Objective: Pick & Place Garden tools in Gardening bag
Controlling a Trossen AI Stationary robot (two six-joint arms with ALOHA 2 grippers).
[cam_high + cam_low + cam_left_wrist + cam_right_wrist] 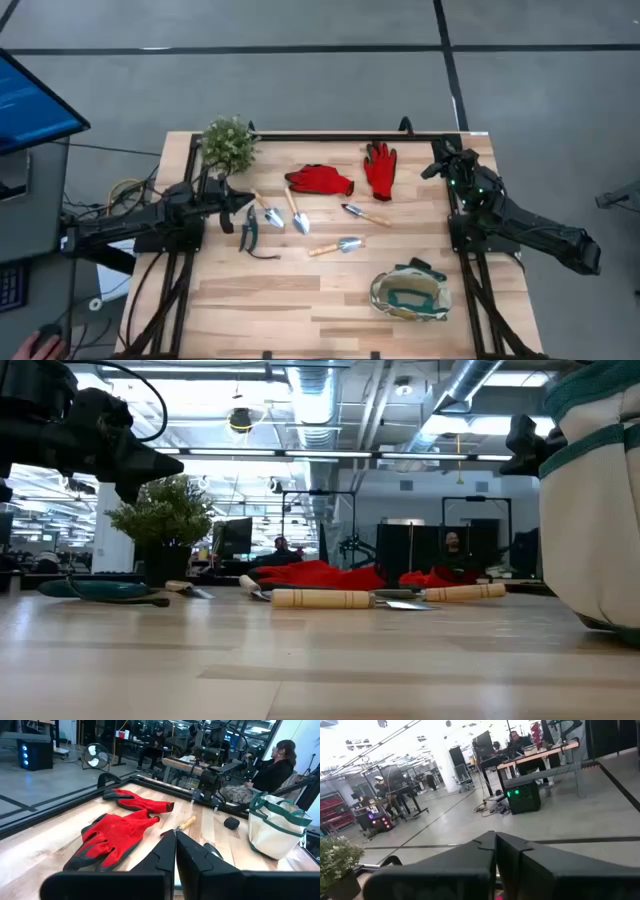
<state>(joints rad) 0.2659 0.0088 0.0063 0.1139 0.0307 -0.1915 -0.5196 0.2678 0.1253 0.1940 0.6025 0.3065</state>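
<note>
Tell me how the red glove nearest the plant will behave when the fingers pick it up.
The red glove will probably be floppy: it lies flat and creased, its cuff and digits spread limp on the table. It looks light, thin fabric. Pinched at one edge, the rest would likely droop and could drag over the nearby trowel.

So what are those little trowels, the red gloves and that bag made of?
The trowels seem to have pale wooden handles, grainy and matte, with shiny silver metal heads. The red gloves look like knitted fabric, soft and wrinkled, with dark cuffs. The bag looks like beige canvas with green trim, a slumping cloth.
</note>
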